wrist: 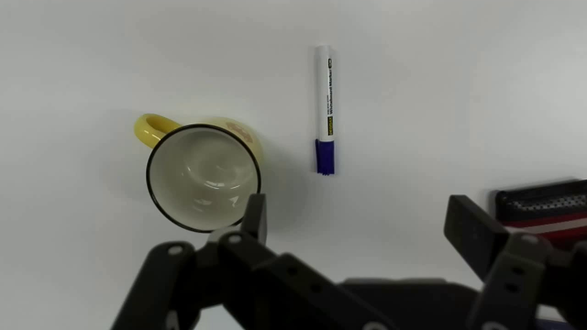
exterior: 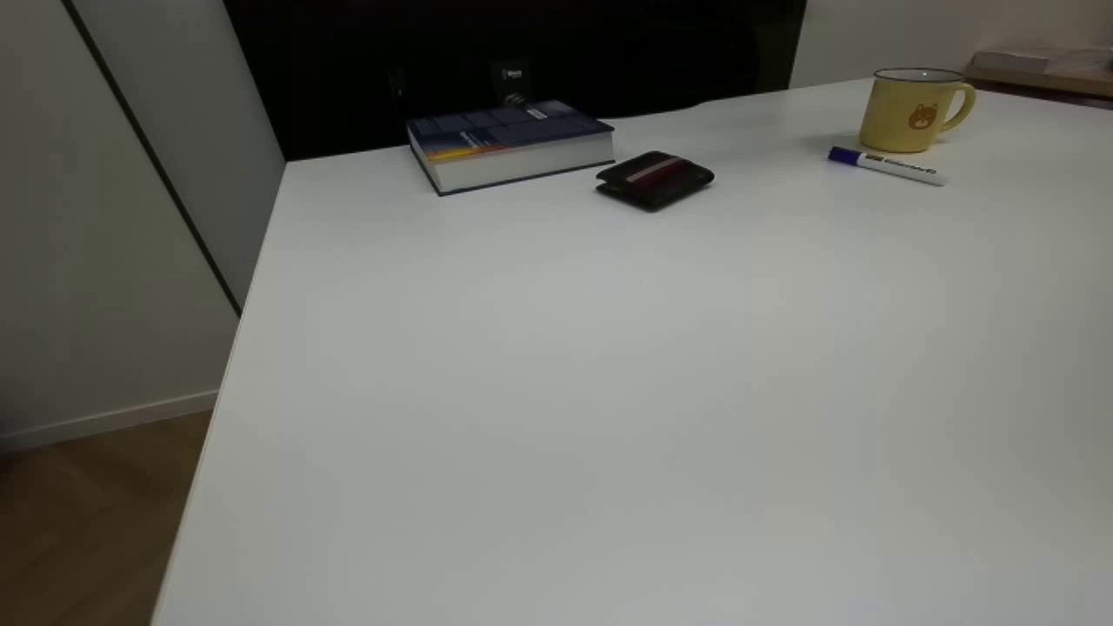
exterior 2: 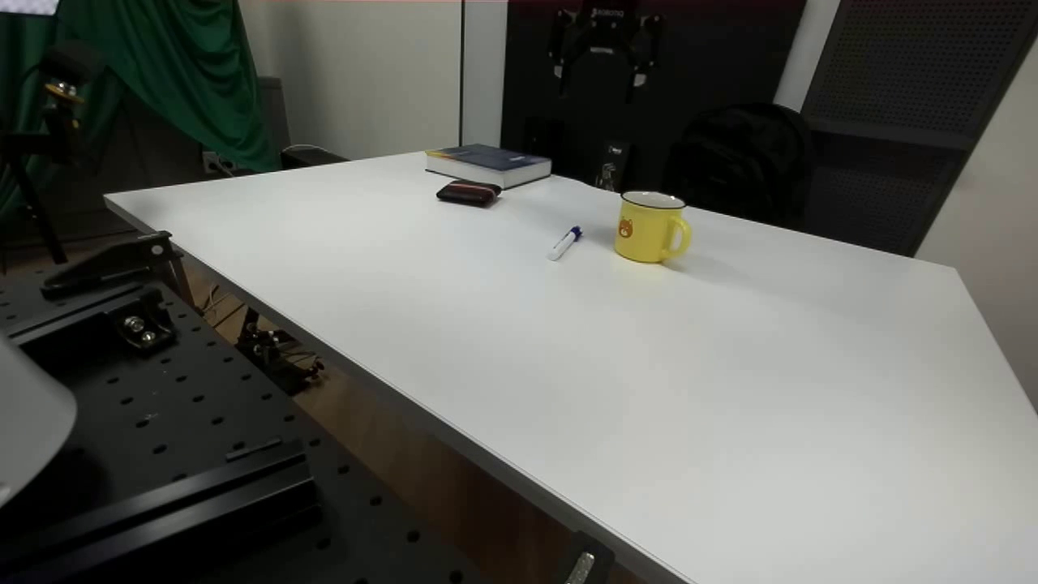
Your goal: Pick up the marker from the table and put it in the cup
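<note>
Dark on dark, the gripper [exterior 2: 598, 83] is hard to pick out in an exterior view! Wrist view: 2 fingers [wrist: 253, 217] spread wide, 1 hiding some cup [wrist: 204, 176] rim. The marker [wrist: 325, 110] lies on the table [wrist: 403, 91], beside the cup; the wallet [wrist: 545, 213] runs off-frame.

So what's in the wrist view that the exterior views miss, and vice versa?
Only the wrist view: inner bottom of the yellow mug; readable lettering on the whiteboard marker.

Only the exterior views: edges of the white table and wooden floor in both; green curtain in an exterior view.

Shared: mug, marker, bifold wallet (cut off in the wrist view); open end effector, in an exterior view too.
</note>
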You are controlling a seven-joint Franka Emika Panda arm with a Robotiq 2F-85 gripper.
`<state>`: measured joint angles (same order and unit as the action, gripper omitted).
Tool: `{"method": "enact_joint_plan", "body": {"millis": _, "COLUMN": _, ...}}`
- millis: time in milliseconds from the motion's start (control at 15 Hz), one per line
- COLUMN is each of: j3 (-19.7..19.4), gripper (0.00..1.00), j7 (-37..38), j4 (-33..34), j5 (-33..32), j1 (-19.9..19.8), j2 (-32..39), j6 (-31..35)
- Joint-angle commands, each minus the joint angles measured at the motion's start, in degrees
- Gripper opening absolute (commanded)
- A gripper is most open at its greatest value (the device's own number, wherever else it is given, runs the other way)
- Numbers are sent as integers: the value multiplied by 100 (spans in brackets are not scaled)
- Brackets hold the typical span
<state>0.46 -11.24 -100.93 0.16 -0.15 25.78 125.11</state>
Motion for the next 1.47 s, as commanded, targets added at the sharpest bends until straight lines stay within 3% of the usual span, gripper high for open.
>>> {"method": "enact_joint_plan", "body": {"millis": 0, "j3": 40, "gripper": 100, "j7": 298, "j4": 53, "j5": 5, "j1": 19, "j2": 71, "j6": -158}}
{"method": "enact_joint_plan", "body": {"millis": 867, "j3": 67, "gripper": 100, "j7": 82, "j4": -25, "j5": -63, "j1": -9, "j2": 86, "j6": -4}}
{"method": "enact_joint_plan", "body": {"millis": 1400, "j3": 122, "gripper": 100, "j7": 64, "j4": -332, "j5": 107, "j1": -108, "j2": 353, "j6": 1114}}
